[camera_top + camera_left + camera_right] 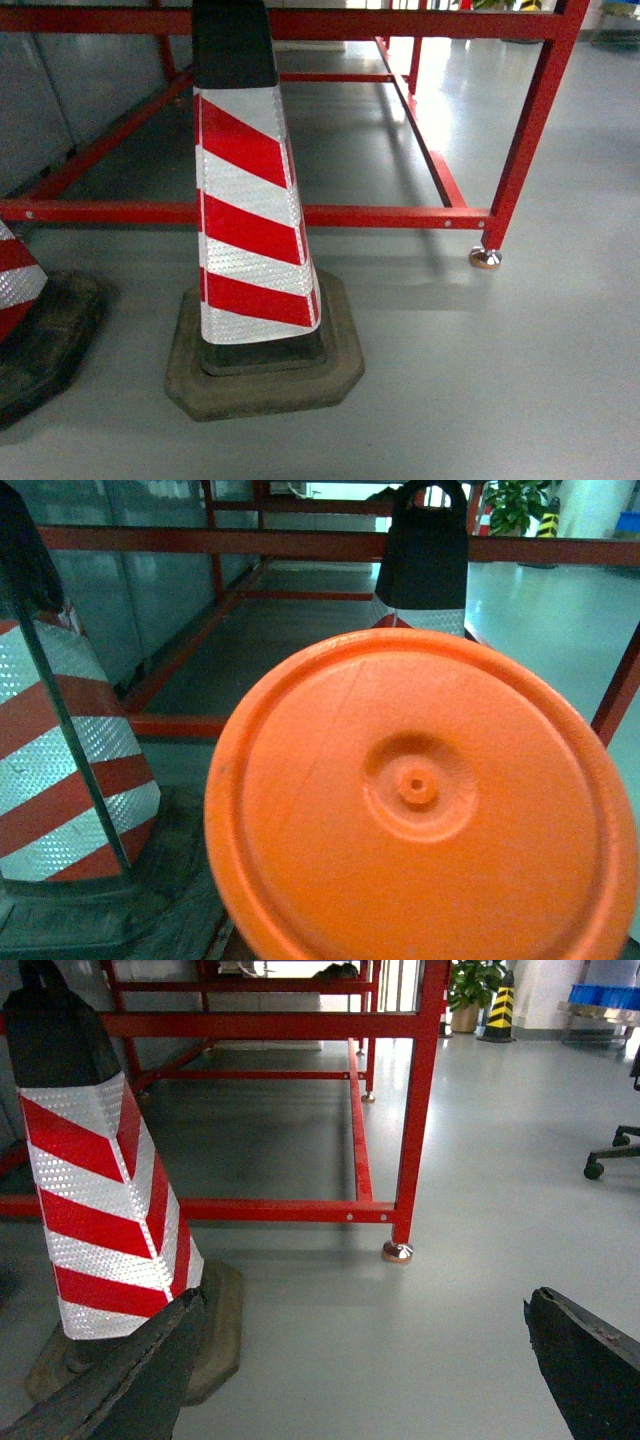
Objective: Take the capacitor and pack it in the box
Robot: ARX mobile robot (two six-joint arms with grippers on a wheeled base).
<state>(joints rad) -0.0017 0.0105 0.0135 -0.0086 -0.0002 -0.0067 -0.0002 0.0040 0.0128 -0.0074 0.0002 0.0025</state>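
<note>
1. The head view looks down at a grey floor (pixel 520 380), where a red-and-white striped cone (pixel 250 200) stands on a dark base.
2. Behind the cone runs a red metal frame (pixel 400 215), its leg ending in a round foot (pixel 485 258).
3. A second striped cone (pixel 15 285) shows at the left edge.
4. The right gripper (pixel 370 1380) has its jaws spread wide, holding nothing; its dark fingers (pixel 130 1370) frame bare floor.
5. The left wrist view is mostly filled by an orange round disc (pixel 420 800); the left gripper's jaws are hidden, so I cannot tell their state.
6. Neither the capacitor nor the box appears in any view.
</note>
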